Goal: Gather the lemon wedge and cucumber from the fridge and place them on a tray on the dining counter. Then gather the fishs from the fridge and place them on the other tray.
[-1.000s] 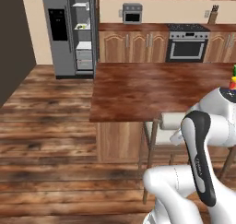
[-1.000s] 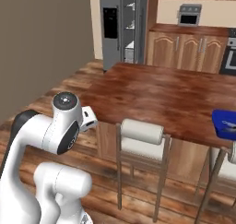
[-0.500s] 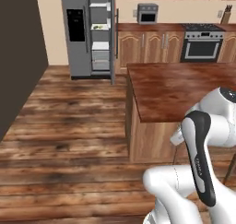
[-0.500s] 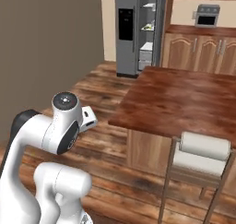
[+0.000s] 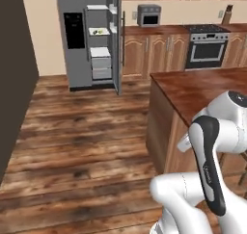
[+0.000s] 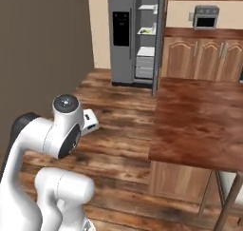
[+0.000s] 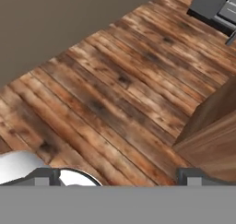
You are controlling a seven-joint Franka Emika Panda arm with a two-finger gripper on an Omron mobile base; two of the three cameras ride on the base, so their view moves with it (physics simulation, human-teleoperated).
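Though no brand or label is legible anywhere, the grey fridge (image 5: 91, 38) stands open against the far wall, its door (image 5: 117, 40) swung out, with small green and yellow items (image 5: 99, 32) on an upper shelf, too small to name. The wooden dining counter (image 6: 201, 123) lies nearer the arm. The pincer (image 7: 120, 177) points at the plank floor (image 7: 115, 89); its fingertips (image 7: 46, 176) sit wide apart, holding nothing.

Small yellow-green items (image 5: 99, 32), too small to identify, lie on a shelf inside the open fridge (image 5: 91, 40).
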